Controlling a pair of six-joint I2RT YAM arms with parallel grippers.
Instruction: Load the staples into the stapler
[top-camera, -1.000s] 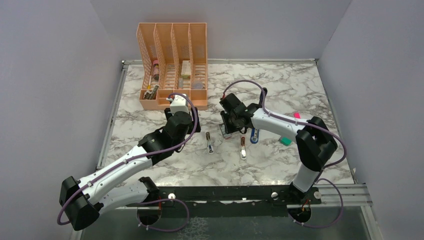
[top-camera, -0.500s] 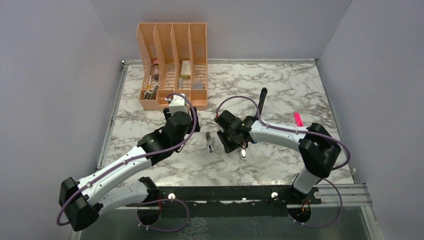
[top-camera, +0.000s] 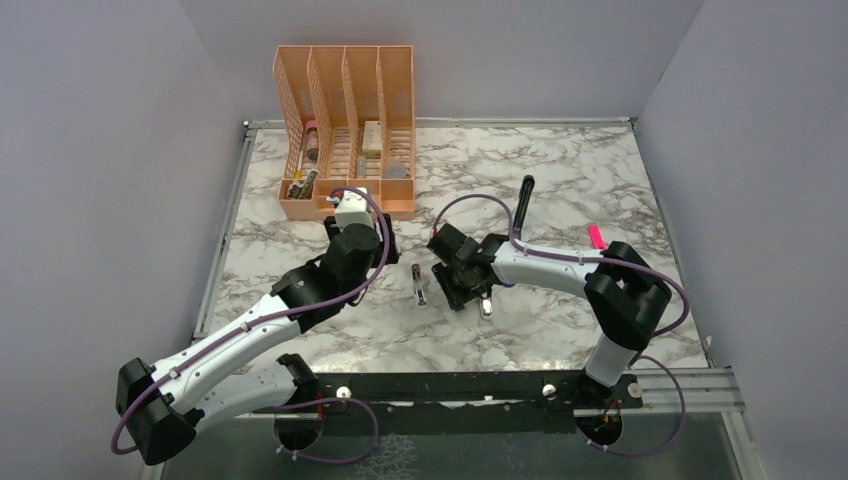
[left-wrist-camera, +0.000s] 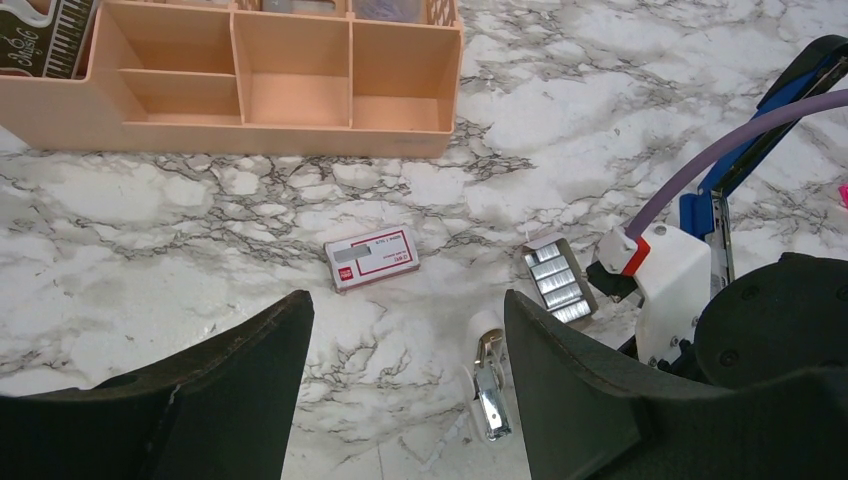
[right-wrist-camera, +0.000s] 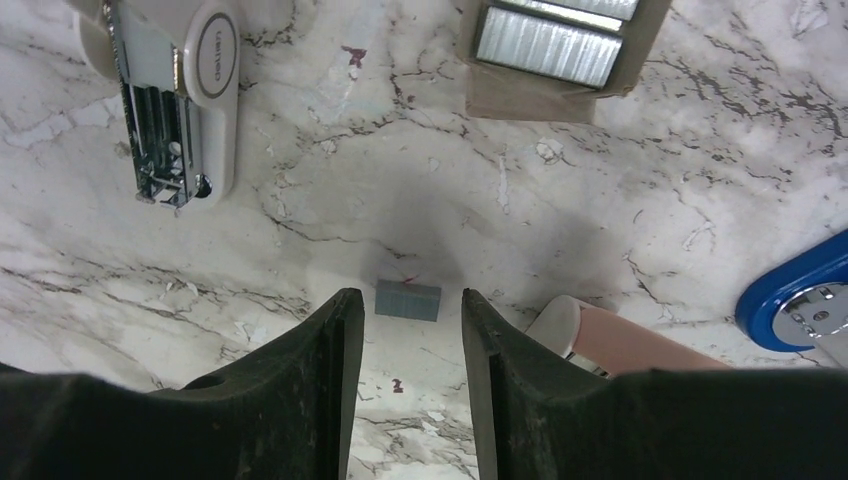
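Carefully, the right gripper (right-wrist-camera: 408, 315), half-open and empty astride the staple strip (right-wrist-camera: 408, 300), should close centred and gently; the left gripper (left-wrist-camera: 405, 305) gapes empty.

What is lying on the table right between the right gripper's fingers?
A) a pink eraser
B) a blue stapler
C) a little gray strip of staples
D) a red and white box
C: the right wrist view shows a small gray strip of staples lying flat on the table, between the parted fingers of the right gripper and touching neither one.
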